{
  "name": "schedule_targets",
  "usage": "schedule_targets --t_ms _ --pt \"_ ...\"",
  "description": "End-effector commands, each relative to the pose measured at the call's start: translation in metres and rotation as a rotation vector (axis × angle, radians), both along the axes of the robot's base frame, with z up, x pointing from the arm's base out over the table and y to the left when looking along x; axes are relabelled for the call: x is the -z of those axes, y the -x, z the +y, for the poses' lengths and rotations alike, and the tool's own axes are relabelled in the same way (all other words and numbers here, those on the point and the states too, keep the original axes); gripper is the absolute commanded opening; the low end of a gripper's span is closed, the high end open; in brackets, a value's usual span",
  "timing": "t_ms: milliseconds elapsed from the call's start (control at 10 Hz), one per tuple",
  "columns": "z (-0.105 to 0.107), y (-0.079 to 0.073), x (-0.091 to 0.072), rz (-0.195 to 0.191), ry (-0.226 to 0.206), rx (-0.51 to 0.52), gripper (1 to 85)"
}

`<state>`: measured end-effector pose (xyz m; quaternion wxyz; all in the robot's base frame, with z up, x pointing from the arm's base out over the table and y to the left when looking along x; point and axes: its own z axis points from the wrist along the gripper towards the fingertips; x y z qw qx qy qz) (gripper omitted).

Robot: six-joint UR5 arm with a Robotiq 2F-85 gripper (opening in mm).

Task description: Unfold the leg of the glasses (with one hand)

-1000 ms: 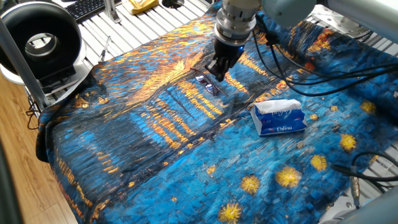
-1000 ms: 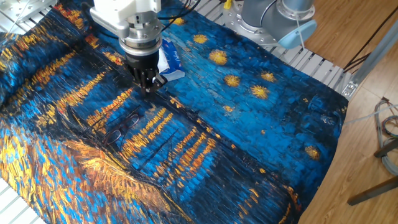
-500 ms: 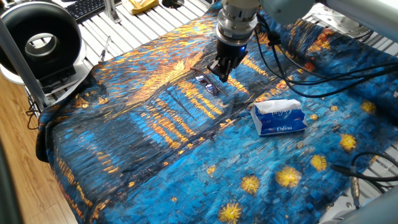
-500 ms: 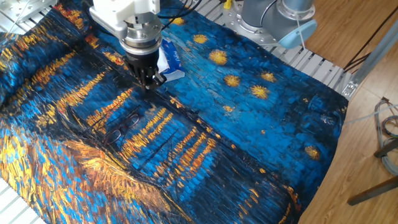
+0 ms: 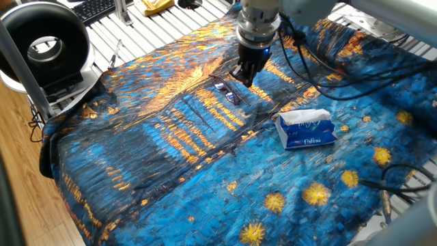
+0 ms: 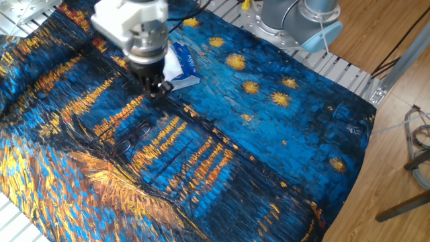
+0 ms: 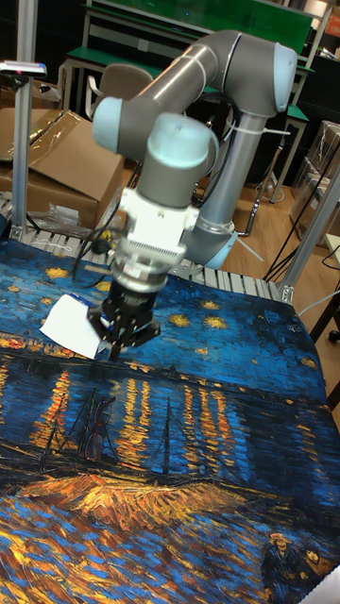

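Observation:
The glasses (image 5: pixel 228 92) lie on the painted cloth, a thin dark wire frame with its lenses flat; they also show faintly in the other fixed view (image 6: pixel 134 138). My gripper (image 5: pixel 243 79) hangs just beyond their far right end, a little above the cloth. Its black fingers (image 6: pixel 155 89) point down and stand close together with nothing between them. In the tall fixed view the gripper (image 7: pixel 117 351) tapers to a single point over the cloth, and the glasses show below and left of the gripper.
A blue-white tissue pack (image 5: pixel 306 128) lies right of the glasses, close behind the gripper in the other fixed view (image 6: pixel 180 63). Black cables (image 5: pixel 321 82) trail over the cloth. A round black fan (image 5: pixel 44 48) stands off the table's left corner.
The wrist has shifted slightly, with the fingertips staying just past the glasses' end. The glasses and tissue pack have not moved.

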<state>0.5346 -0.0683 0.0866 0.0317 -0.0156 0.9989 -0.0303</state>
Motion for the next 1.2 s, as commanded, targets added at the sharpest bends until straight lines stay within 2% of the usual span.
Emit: schedule_targets --t_ms 0,300,400,600,1100 --pt "-0.02 -0.027 0.026 0.028 0.0 -0.041 1.0" --pt "-0.022 -0.037 0.037 0.025 -0.022 -0.029 1.3" --pt "-0.024 -0.042 0.039 0.009 -0.021 -0.044 2.3" --pt "-0.015 -0.046 0.042 0.004 -0.053 -0.045 12.3" --pt "-0.007 -0.05 0.044 -0.005 -0.056 -0.069 16.7"
